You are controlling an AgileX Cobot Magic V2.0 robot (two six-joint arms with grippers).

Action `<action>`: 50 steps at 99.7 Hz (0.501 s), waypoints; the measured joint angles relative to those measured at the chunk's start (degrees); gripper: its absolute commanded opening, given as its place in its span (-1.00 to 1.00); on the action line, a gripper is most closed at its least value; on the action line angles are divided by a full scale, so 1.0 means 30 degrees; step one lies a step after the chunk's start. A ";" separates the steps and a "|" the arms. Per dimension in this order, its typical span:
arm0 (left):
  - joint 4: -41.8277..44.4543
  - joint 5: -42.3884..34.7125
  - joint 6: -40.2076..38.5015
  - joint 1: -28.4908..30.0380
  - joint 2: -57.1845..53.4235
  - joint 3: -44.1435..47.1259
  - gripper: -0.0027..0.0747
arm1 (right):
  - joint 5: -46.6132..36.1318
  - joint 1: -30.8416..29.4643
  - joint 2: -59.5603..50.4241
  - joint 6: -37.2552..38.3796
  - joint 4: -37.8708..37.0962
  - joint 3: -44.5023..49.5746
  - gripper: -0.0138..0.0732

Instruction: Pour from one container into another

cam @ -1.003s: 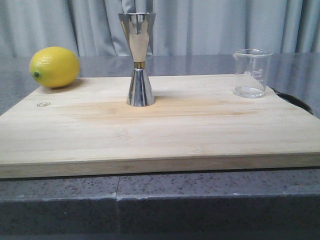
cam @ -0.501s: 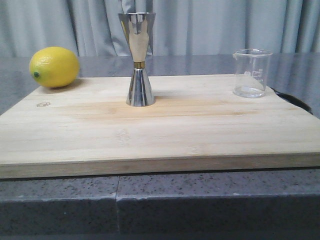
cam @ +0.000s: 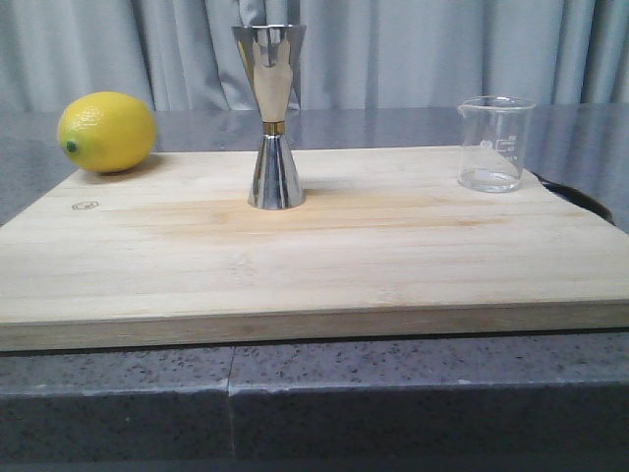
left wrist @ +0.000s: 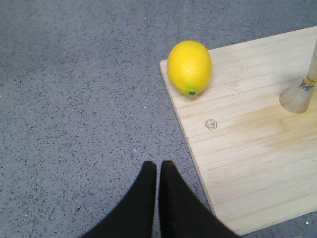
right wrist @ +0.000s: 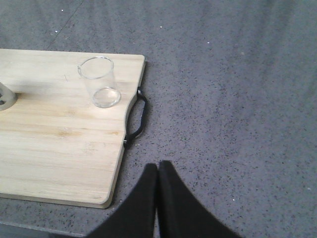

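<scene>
The clear glass beaker (cam: 495, 144) stands upright at the far right of the wooden board (cam: 314, 265); it also shows in the right wrist view, beaker (right wrist: 100, 82). The steel hourglass jigger (cam: 272, 116) stands upright near the board's back middle; only its base shows in the left wrist view, jigger (left wrist: 299, 94). My left gripper (left wrist: 158, 164) is shut and empty above the grey counter, off the board's left edge. Shut and empty as well, my right gripper (right wrist: 158, 164) hovers over the counter beyond the board's right edge. Neither gripper appears in the front view.
A yellow lemon (cam: 106, 132) lies at the board's back left corner, lemon (left wrist: 189, 68). A black handle (right wrist: 137, 119) is fixed to the board's right edge. Grey speckled counter (right wrist: 237, 99) surrounds the board; grey curtains hang behind.
</scene>
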 measured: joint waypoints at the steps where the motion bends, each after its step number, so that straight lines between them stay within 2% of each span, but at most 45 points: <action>1: 0.0000 -0.0011 0.0000 0.0000 0.0000 0.0000 -0.98 | -0.0017 0.0000 0.0000 0.0000 0.0000 0.0000 -0.83; 50: -0.0037 -0.0636 0.0000 0.0106 -0.0412 0.0476 -0.98 | -0.0105 0.0000 0.0000 0.0000 -0.0032 0.0000 -0.83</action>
